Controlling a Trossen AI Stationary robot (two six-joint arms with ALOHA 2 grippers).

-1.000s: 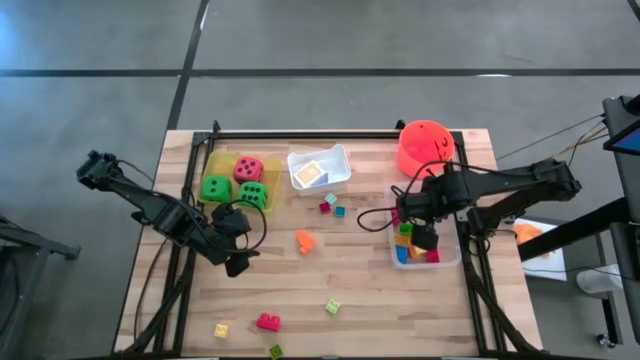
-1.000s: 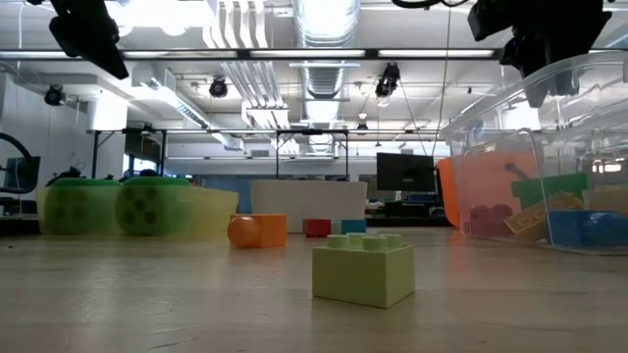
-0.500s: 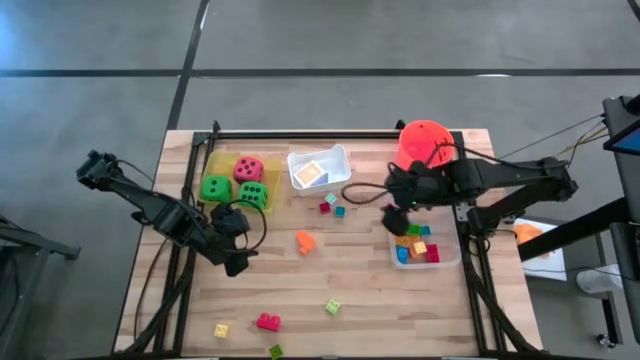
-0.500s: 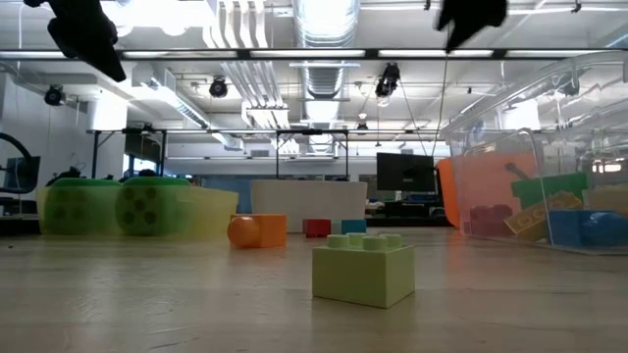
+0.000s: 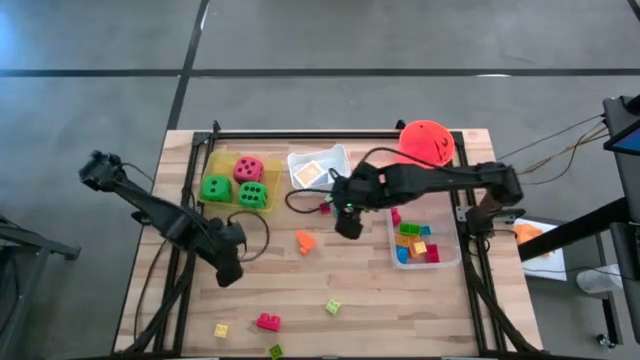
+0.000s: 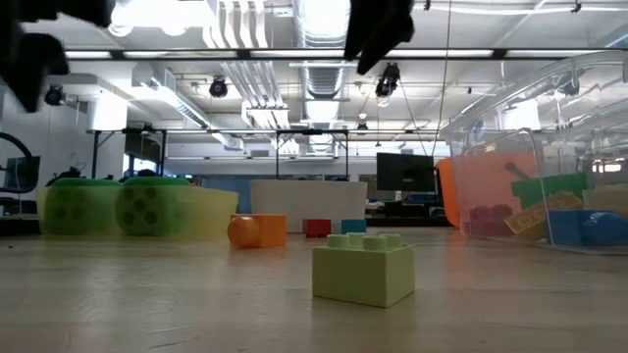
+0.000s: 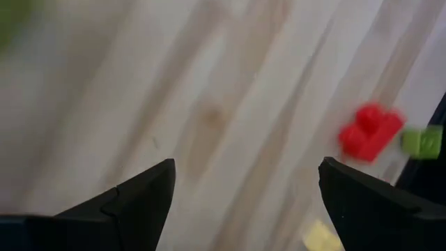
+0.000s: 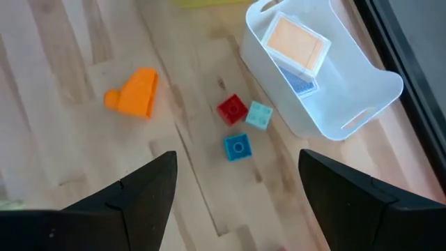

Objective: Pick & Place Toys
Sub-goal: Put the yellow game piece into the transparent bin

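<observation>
The right end effector (image 5: 349, 222) hangs partly open and empty above three small bricks, red (image 8: 231, 109), pale teal (image 8: 258, 115) and blue (image 8: 237, 147), lying close together on the tabletop (image 5: 360, 290) beside the white tray (image 8: 362, 104); closing on one could nudge or catch its neighbours. The right wrist view separates them, whereas the high view hides them partly under the arm. The left end effector (image 5: 228, 270), spread and also empty, hovers near the red brick (image 7: 369, 130).

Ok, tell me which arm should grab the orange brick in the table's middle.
Right. The right gripper hangs partly open close beside the orange brick, which shows in its wrist view. The left gripper is farther off, facing the red brick.
</observation>
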